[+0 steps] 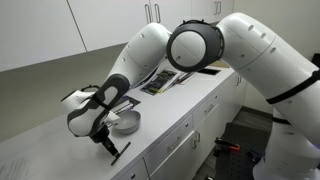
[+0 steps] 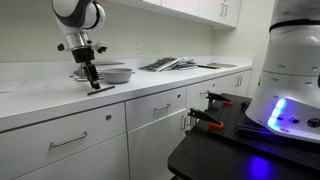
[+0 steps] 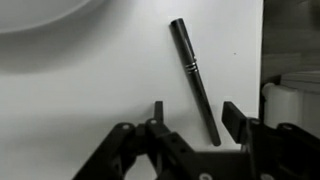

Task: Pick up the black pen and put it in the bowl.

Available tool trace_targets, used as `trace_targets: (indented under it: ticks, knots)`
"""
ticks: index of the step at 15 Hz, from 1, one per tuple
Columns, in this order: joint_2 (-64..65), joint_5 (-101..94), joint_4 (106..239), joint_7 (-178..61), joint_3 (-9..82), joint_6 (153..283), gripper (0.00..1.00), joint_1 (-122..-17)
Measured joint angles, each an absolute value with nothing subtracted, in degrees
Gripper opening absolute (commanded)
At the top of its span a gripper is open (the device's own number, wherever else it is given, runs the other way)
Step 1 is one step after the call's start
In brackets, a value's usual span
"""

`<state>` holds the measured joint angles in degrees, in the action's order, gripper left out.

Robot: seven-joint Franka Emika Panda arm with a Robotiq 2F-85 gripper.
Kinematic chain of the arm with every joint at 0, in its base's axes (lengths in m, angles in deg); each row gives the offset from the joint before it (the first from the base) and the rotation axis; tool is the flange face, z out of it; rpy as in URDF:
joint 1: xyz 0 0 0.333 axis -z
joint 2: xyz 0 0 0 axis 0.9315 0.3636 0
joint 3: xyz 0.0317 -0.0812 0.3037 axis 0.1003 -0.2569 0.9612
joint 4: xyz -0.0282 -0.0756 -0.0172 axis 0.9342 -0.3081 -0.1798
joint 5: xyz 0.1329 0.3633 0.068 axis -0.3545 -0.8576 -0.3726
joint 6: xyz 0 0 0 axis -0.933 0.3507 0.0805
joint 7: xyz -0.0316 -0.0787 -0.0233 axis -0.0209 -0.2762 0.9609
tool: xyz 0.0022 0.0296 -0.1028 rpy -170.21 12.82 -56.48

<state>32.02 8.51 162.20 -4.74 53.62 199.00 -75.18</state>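
The black pen (image 3: 194, 78) lies flat on the white counter, slanting from upper left to lower right in the wrist view. Its lower end sits between my open gripper's (image 3: 196, 118) two fingers, which do not touch it. In an exterior view the pen (image 1: 119, 151) lies near the counter's front edge, just under my gripper (image 1: 106, 141). The bowl (image 1: 127, 122), light grey, stands right behind the gripper; it shows in the other exterior view (image 2: 112, 73) behind my gripper (image 2: 92, 82) and as a curved rim at the wrist view's top left (image 3: 40, 20).
Flat books or papers (image 1: 165, 80) lie farther along the counter, also seen in an exterior view (image 2: 165, 65). The counter's front edge (image 3: 264, 60) runs close beside the pen. Drawers and cabinets lie below.
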Motion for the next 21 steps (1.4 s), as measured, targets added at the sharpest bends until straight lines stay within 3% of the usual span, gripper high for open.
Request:
trace_targets:
  ticks: [4, 5, 10, 21]
  knots:
    - [31.18, 9.83, 164.53, -1.54, 53.63, 199.17, 0.32, -75.69]
    - [30.9, 10.27, 165.03, -1.05, 53.63, 199.25, 0.21, -75.91]
    - [29.58, 12.47, 167.68, -0.84, 53.64, 200.4, 0.03, -76.88]
    - [23.84, 11.14, 172.41, -0.83, 54.06, 203.15, 0.03, -75.04]
